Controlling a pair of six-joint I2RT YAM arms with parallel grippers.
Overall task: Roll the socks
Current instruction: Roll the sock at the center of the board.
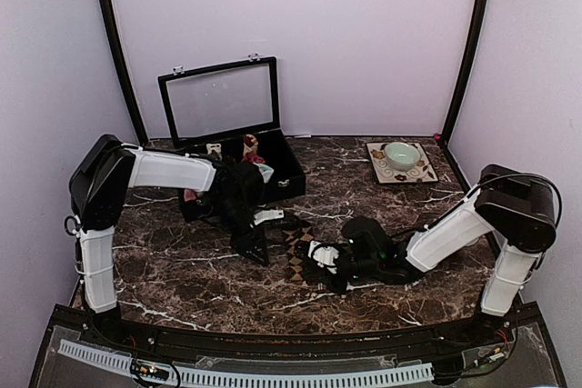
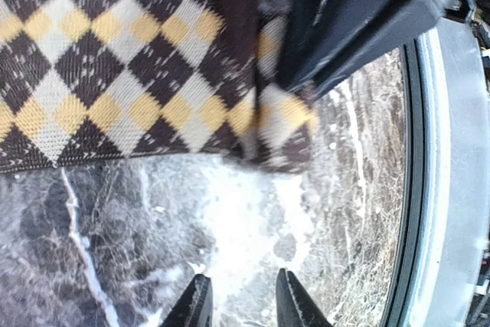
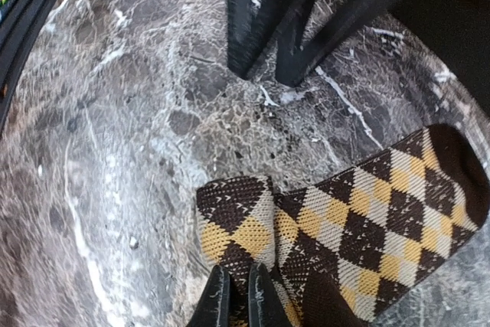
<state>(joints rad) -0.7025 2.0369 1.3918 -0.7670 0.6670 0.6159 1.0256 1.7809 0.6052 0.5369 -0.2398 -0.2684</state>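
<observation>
Right now your right claw (image 3: 239, 302) is clenched on the brown diamond sock (image 3: 360, 220), with its two fingers pinched together on the folded-over end. The sock lies flat on the marble table (image 2: 115, 250) in the middle, between your two arms, and that end is doubled back on itself. Your left claw (image 2: 243, 305) is released. Its fingers stand apart over bare marble just beside the sock, with only the tabletop between them. The pink sock (image 1: 249, 146) is well apart from all this, poking out of the open black box (image 1: 291, 181) at the back left, partly hidden behind your left arm. A pale green bowl (image 1: 401, 154) sits on a patterned tile (image 1: 380, 173) at the back right.
</observation>
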